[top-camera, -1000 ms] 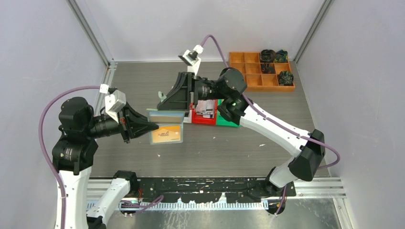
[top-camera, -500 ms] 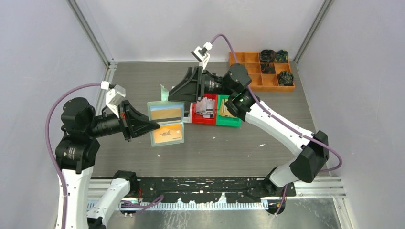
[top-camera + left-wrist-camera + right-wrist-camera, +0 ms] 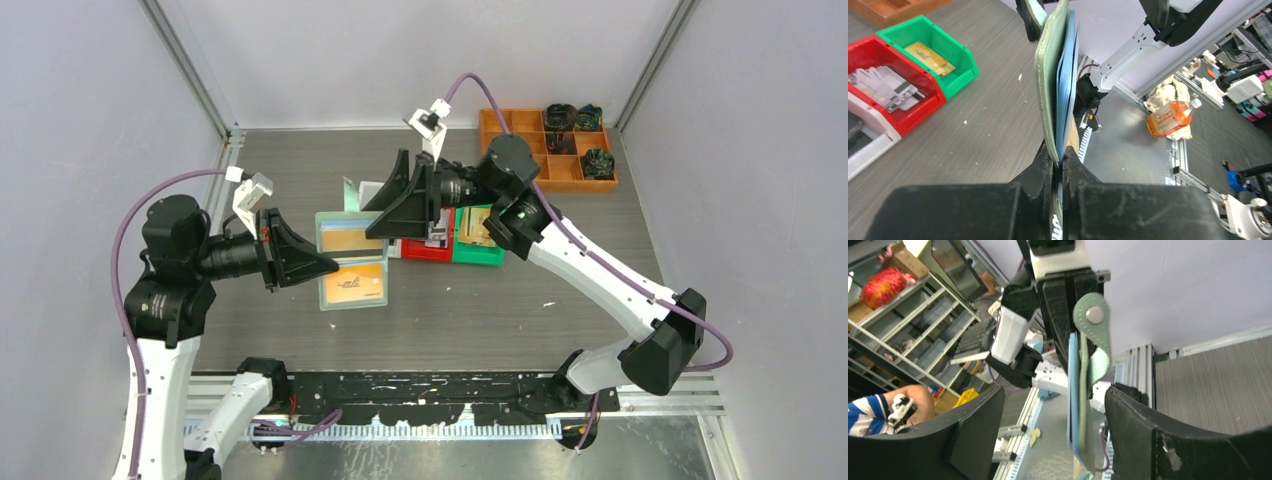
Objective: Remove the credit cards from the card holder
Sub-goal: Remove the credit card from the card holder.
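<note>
Card holder (image 3: 350, 262) was clamped at its edge by my left gripper (image 3: 328, 265), lined up edge-on with my right gripper (image 3: 368, 222), spread wide, holding nothing.

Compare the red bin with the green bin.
The red bin holds a pile of pale, irregular pieces; the green bin holds a gold card on top. Seen from the top camera, the red bin sits left of the green bin. Both are small open plastic bins, side by side.
</note>
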`<state>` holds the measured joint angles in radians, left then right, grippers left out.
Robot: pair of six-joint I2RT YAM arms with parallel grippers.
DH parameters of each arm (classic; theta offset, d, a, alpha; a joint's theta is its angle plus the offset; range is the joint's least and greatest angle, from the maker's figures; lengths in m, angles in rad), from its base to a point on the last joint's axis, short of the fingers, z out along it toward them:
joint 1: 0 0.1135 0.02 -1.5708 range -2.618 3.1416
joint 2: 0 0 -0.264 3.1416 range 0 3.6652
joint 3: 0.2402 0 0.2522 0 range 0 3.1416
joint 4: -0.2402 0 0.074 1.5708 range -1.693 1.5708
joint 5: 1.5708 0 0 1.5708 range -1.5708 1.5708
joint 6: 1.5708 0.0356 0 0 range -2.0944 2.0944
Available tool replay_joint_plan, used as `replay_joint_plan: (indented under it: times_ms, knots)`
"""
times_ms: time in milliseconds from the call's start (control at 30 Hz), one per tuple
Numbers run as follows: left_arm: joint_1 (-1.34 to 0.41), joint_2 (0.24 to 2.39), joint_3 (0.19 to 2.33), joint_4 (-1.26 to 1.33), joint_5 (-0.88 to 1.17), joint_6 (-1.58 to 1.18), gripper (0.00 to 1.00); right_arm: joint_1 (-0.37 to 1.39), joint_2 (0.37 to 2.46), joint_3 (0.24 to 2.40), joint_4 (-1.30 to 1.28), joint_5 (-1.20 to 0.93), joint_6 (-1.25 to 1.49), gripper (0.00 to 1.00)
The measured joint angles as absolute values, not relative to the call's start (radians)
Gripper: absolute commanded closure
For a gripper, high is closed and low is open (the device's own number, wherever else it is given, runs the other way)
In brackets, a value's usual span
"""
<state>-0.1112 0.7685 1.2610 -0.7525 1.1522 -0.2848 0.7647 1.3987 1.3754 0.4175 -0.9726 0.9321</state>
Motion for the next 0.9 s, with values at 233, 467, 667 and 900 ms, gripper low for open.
replay_joint_plan:
  times_ms: [233,467,667,900]
  knots:
    - [-0.111,0.824,1.272,-0.83,1.191,-0.242,1.0,0.839,1.396,1.418,0.126,-0.979,0.678,0.46]
    - [-0.116,0.84,1.307,-0.904,1.24,-0.183,1.0,0.861,1.401,1.461,-0.018,-0.942,0.553,0.97]
    - [-0.117,0.829,1.322,-0.925,1.238,-0.146,0.32,0.87,1.403,1.467,-0.041,-0.919,0.547,0.99]
    - [-0.116,0.797,1.313,-0.901,1.207,-0.179,0.2,0.865,1.386,1.384,0.11,-0.797,0.675,0.99]
